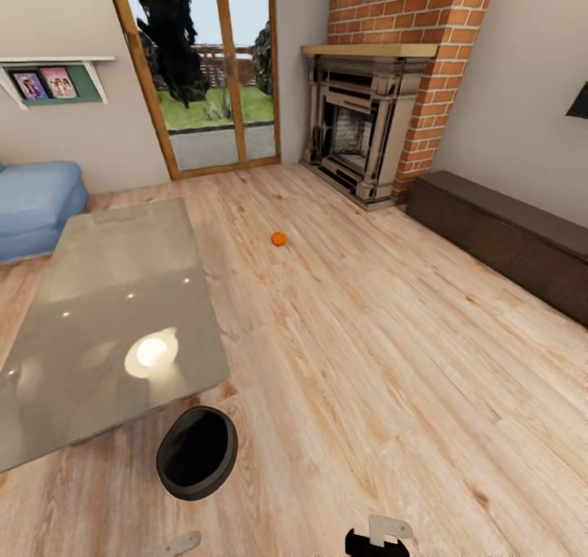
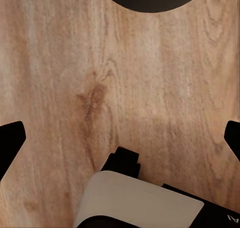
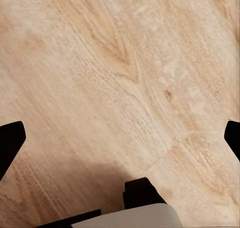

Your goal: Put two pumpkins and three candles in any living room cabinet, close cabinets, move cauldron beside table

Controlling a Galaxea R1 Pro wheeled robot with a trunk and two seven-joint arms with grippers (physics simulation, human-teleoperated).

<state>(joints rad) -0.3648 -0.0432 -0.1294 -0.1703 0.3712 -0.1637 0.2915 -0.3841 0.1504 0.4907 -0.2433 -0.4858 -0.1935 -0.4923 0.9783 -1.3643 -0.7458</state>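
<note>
Cauldron on floor just beside table, near left tool

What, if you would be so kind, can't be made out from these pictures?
- Cauldron contents: head view, its inside is too dark.
- Cabinet: head view, the right edge cuts it off.
- Pumpkin: head view, too small to show its stem.
- Left pincer and right pincer: wrist views, edges cut off the fingertips.
</note>
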